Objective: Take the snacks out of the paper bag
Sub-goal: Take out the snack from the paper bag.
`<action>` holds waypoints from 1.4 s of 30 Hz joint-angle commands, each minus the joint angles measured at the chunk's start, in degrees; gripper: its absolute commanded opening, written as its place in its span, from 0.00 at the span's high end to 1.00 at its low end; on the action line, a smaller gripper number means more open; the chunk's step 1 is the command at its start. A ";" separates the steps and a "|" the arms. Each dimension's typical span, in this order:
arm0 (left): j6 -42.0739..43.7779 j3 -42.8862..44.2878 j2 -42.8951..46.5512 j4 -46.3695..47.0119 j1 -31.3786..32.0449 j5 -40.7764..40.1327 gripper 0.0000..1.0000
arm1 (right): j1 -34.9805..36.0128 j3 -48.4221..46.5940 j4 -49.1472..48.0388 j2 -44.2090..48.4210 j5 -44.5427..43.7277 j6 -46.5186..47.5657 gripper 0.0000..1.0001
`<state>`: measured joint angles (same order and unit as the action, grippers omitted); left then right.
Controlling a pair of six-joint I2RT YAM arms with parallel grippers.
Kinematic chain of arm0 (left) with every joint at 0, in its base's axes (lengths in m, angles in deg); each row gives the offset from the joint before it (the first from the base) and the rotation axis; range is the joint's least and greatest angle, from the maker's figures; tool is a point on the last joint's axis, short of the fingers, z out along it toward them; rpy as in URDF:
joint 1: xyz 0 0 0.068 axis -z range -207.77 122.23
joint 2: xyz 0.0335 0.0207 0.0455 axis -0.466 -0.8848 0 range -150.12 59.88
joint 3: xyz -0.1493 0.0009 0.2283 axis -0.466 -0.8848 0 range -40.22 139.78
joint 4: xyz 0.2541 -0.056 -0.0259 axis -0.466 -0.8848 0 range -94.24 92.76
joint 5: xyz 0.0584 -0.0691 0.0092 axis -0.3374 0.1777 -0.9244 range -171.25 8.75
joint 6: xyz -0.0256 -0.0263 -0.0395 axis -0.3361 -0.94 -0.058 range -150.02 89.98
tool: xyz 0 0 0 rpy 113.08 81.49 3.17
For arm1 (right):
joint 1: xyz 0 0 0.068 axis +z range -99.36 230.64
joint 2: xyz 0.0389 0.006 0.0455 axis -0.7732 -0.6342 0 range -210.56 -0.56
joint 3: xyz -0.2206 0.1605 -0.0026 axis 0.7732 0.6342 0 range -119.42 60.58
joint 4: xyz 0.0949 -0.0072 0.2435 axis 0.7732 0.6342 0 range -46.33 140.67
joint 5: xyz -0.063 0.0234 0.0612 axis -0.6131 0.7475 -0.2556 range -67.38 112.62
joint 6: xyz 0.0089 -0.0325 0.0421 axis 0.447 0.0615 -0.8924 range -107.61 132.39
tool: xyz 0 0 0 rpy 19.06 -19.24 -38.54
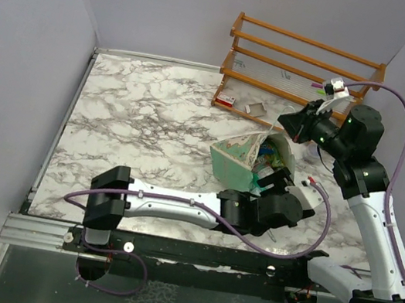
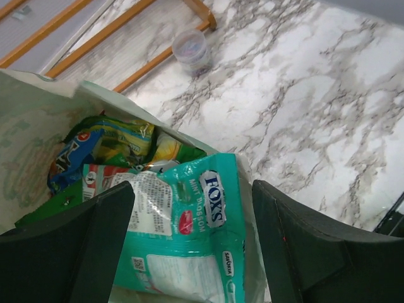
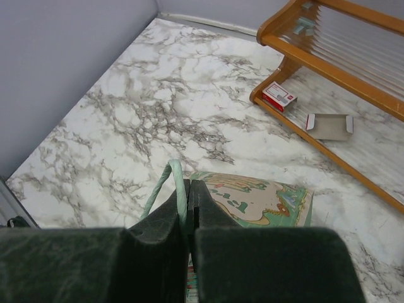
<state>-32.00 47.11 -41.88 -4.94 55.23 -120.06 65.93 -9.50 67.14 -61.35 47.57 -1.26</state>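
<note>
The pale green paper bag point(image 1: 233, 162) lies tilted on the marble table, its mouth facing right. My right gripper point(image 3: 190, 189) is shut on the bag's green string handle point(image 3: 161, 189) and holds it up above the bag's printed side point(image 3: 265, 199). My left gripper point(image 2: 192, 243) is at the bag's mouth, open. Its fingers point(image 2: 69, 246) stand on either side of a teal-white snack packet point(image 2: 183, 233). Deeper in the bag lie a yellow-green packet point(image 2: 129, 140) and a blue one point(image 2: 66, 163). From above, the left gripper point(image 1: 282, 183) and right gripper point(image 1: 285, 121) flank the bag's open end.
A wooden rack point(image 1: 304, 63) stands at the back right, with a small red-white box point(image 3: 278, 96) and a flat grey card piece point(image 3: 328, 125) on its lowest shelf. A small clear cup point(image 2: 191, 49) sits by the rack's foot. Grey walls close the table's left and back.
</note>
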 commanded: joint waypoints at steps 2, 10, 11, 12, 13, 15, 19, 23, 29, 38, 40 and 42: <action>1.35 2.16 -3.31 -0.79 0.97 -6.01 0.18 | -0.17 -1.58 -4.50 2.39 0.12 -0.33 0.99; 3.92 1.57 -6.07 -1.51 1.03 -14.15 0.27 | -0.17 -1.77 -4.39 2.60 0.62 -0.28 0.99; 4.45 1.61 -6.49 -1.73 1.02 -14.86 0.31 | -0.17 -1.66 -4.39 2.68 0.62 -0.32 0.99; 4.78 1.74 -6.83 -1.99 1.02 -15.10 0.34 | -0.17 -1.60 -4.39 2.65 0.52 -0.31 0.99; 4.93 1.78 -7.06 -2.23 1.04 -15.12 0.36 | -0.17 -1.56 -4.46 2.68 0.46 -0.30 0.99; 5.03 1.73 -7.66 -2.58 1.02 -15.14 0.37 | -0.17 -1.54 -4.48 2.64 0.41 -0.40 0.99; 5.31 2.17 -8.85 -4.05 1.02 -15.88 0.43 | -0.17 -1.27 -4.54 3.06 0.15 -0.49 0.99; 5.49 2.01 -7.40 -4.75 1.04 -16.73 0.68 | -0.17 -0.57 -4.93 3.64 -0.87 -0.45 0.99; 6.61 0.32 0.40 -2.99 1.02 -12.81 0.93 | -0.17 1.44 -6.38 4.60 -2.78 -0.96 0.99; 9.08 -6.76 17.96 4.81 0.93 -2.70 1.00 | -0.17 4.56 -8.63 6.89 -7.12 -2.13 0.98; 9.98 -8.37 21.91 6.39 0.94 1.71 1.00 | -0.17 5.21 -8.96 7.24 -7.79 -2.30 0.98; 10.91 -9.44 25.77 8.01 0.93 6.81 1.00 | -0.17 5.86 -9.17 7.33 -8.12 -2.51 0.98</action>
<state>-23.95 39.54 -22.69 -3.19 56.19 -123.49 65.95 -3.93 64.67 -56.09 42.24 -2.51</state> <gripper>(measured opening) 0.018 0.017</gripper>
